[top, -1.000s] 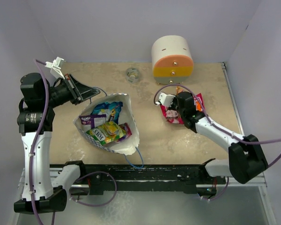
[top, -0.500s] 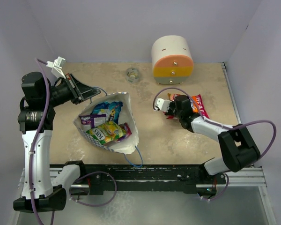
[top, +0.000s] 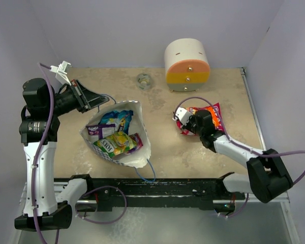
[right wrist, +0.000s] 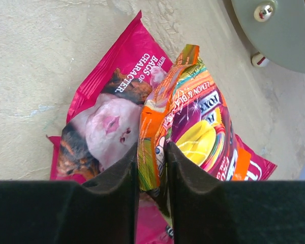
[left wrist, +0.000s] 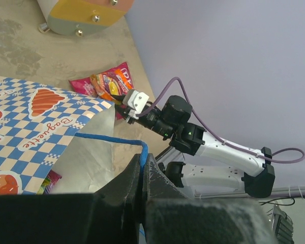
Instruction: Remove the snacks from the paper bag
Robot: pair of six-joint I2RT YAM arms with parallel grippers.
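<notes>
My left hand is pressed shut on the bag's blue cord. It lifts that side so the mouth gapes toward my other arm. Several snacks lie inside. My right hand pinches an orange packet by its edge, low over a pink packet on the counter. That spot is well apart from the bag, I judge so unloaded snacks stay out of the way.
</notes>
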